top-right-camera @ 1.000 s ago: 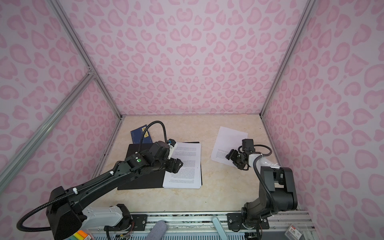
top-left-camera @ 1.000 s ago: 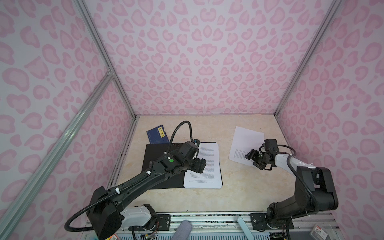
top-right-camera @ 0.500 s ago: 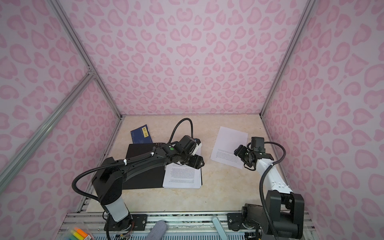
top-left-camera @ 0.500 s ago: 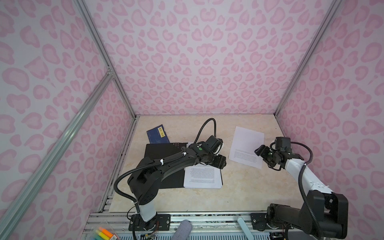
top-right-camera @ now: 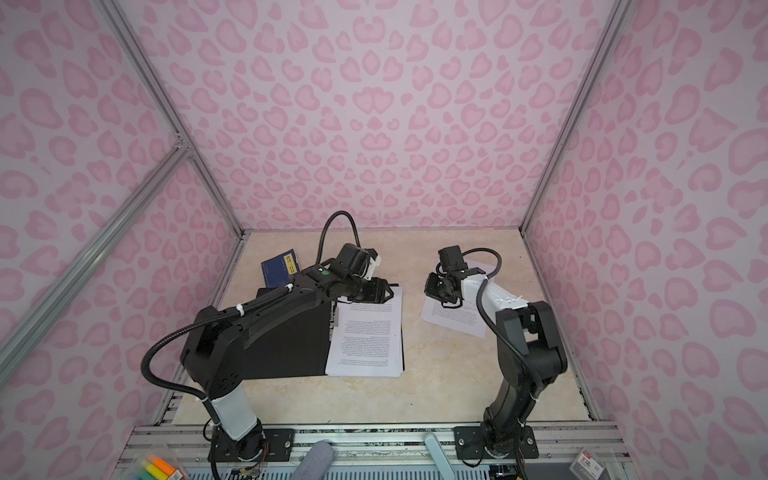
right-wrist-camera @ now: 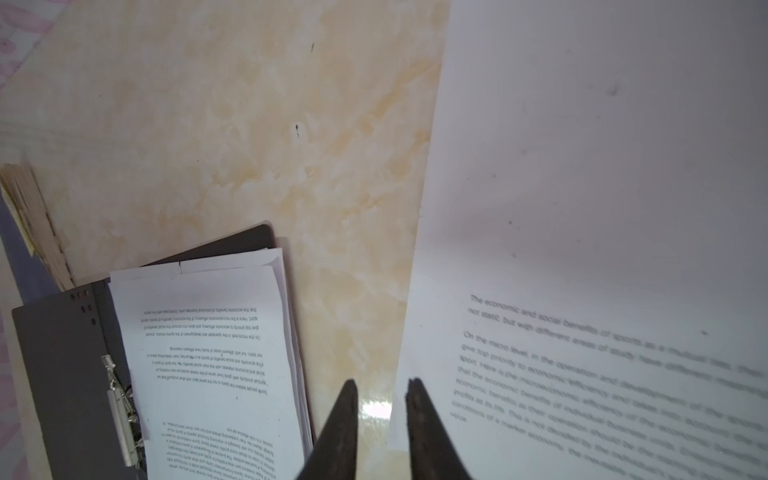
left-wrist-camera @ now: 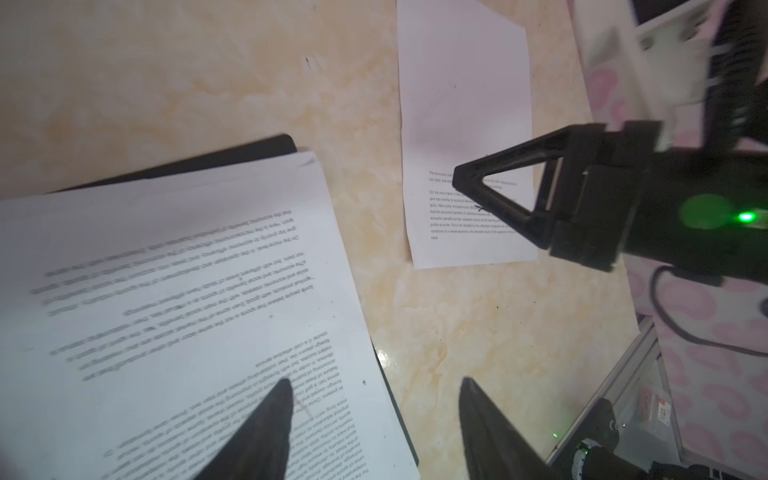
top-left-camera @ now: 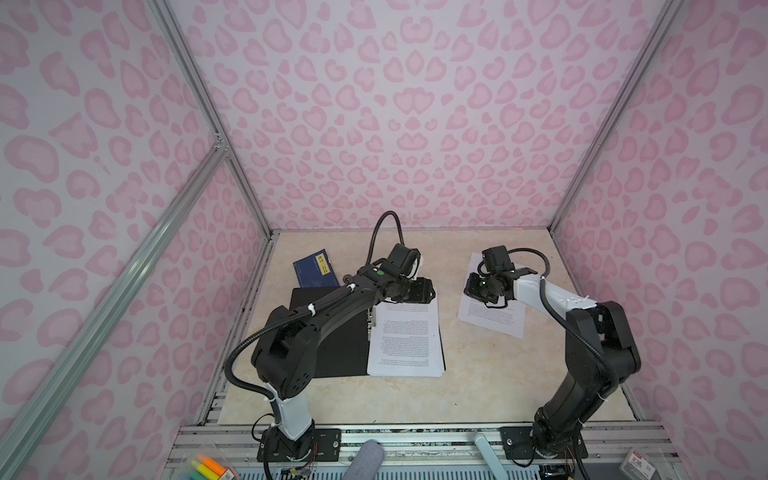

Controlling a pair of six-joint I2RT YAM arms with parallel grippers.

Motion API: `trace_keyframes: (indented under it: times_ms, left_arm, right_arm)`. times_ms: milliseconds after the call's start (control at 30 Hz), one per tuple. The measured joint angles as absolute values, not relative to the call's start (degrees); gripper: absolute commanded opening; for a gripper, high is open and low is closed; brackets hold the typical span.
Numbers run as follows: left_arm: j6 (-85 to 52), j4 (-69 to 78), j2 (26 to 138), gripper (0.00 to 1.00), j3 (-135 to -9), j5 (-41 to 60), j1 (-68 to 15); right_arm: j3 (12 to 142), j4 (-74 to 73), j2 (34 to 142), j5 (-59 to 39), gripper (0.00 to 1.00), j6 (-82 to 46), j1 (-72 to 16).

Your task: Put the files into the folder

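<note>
The folder (top-left-camera: 332,345) lies open on the table, black inside up, with its metal clip (right-wrist-camera: 120,411) along the spine. A stack of files (top-left-camera: 405,340) rests on its right half. One more printed sheet (top-left-camera: 494,320) lies apart on the table to the right. My left gripper (left-wrist-camera: 374,386) is open over the stack's far right corner, one finger above the paper and one above bare table. My right gripper (right-wrist-camera: 382,386) hovers at the loose sheet's left edge; its jaws are narrow but apart, and the paper's edge (right-wrist-camera: 401,374) lies in the gap.
A small dark-blue booklet (top-left-camera: 314,268) with a yellow label lies behind the folder. Pink patterned walls close the table on three sides. A box of markers (top-left-camera: 208,467) and a metal rail (top-left-camera: 415,436) sit at the front edge.
My left gripper swung right and away, from the folder's middle to the stack's far corner. My right gripper crossed the loose sheet to its left edge, and its jaws narrowed sharply.
</note>
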State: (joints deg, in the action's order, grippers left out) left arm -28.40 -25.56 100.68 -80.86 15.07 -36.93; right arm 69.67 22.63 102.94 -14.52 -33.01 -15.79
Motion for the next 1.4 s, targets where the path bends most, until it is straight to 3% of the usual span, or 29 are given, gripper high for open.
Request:
trace_keyframes:
  times_ms: [333, 1167, 1400]
  left_arm:
    - [-27.9, -26.6, 87.4, 0.65, -70.0, 13.6, -28.0]
    - [-26.7, -27.1, 82.6, 0.65, -63.9, 13.7, -23.6]
    - [-26.4, -27.1, 82.4, 0.66, -63.2, 15.0, -23.6]
  right_arm:
    - [81.4, 28.4, 115.3, -9.0, 0.13, -32.5, -23.7]
    - [93.5, 32.6, 124.0, -7.5, 0.14, -34.4, -27.4]
    - [88.3, 32.5, 117.5, -6.3, 0.38, -34.9, -24.6]
